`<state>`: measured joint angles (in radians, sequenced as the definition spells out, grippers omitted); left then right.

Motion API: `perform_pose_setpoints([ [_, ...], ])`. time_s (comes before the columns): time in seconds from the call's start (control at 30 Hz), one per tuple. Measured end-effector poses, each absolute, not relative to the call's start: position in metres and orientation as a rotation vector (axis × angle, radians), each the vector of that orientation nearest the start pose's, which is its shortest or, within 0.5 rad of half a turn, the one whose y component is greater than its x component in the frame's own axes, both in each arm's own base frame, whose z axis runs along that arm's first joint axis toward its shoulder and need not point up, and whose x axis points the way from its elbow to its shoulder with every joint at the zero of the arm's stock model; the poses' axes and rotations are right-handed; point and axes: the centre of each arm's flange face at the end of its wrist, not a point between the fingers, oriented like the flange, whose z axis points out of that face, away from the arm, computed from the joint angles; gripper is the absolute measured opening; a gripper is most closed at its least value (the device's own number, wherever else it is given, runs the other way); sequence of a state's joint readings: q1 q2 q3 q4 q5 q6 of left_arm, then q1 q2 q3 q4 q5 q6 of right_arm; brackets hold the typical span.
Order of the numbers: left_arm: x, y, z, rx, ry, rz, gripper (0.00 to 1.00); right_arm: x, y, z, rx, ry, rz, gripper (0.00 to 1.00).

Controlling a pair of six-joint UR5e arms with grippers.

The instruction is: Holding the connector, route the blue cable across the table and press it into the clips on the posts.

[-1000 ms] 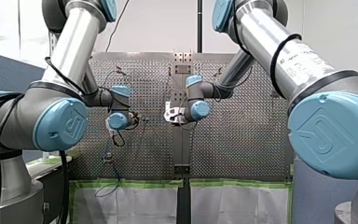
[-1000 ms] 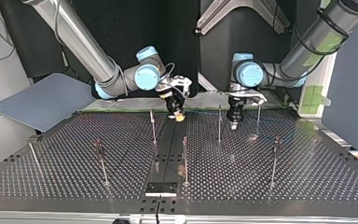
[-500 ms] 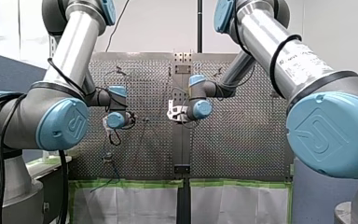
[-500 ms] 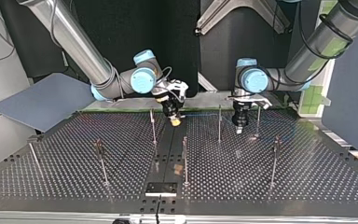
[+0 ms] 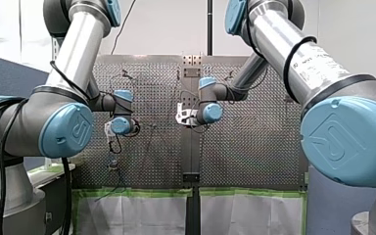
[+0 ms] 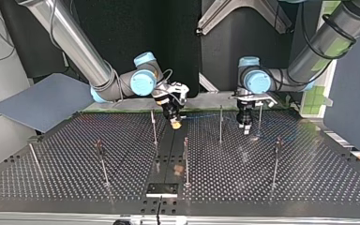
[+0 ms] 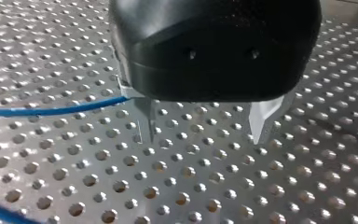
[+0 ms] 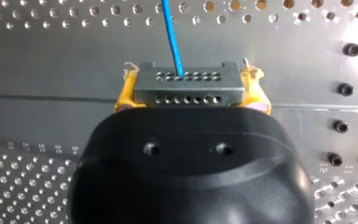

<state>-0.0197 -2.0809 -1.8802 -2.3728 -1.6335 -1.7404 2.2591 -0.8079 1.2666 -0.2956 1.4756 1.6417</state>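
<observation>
In the right wrist view my right gripper (image 8: 189, 95) is shut on the grey connector (image 8: 186, 77), its yellow pads (image 8: 126, 93) on both sides. The blue cable (image 8: 171, 37) leaves the connector and runs ahead over the plate. In the top view this gripper (image 6: 175, 123) hangs low near the back middle of the perforated table (image 6: 309, 178). My left gripper (image 7: 205, 137) is open above the table with nothing between its metal fingers (image 7: 263, 123). The blue cable (image 7: 51, 111) passes just beside one finger. In the top view the left gripper (image 6: 245, 124) stands between two thin posts (image 6: 221, 123).
Several thin posts (image 6: 186, 159) with clips stand upright across the table (image 5: 254, 147), some close to both grippers. A grey panel (image 6: 42, 101) leans at the top view's left. A small black plate (image 6: 162, 189) lies at the table's near edge.
My left gripper has opened and let go of the cable, and has shifted towards the top view's right. My right gripper has drifted slightly to that view's left, still holding the connector.
</observation>
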Motion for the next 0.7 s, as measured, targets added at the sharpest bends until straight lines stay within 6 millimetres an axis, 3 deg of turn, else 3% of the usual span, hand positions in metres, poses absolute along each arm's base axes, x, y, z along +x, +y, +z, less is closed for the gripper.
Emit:
perform_pose_setpoints([
  [0.23, 0.549, -0.146, 0.136, -0.147, 1.68, -0.019, 1.0, 0.567, -0.477, 0.182, -2.544, 1.204, -2.239, 0.0],
  [0.7, 0.477, -0.166, 0.146, -0.115, 1.804, 0.045, 1.0, 0.564, -0.48, 0.181, -2.545, 1.213, -2.235, 0.0],
])
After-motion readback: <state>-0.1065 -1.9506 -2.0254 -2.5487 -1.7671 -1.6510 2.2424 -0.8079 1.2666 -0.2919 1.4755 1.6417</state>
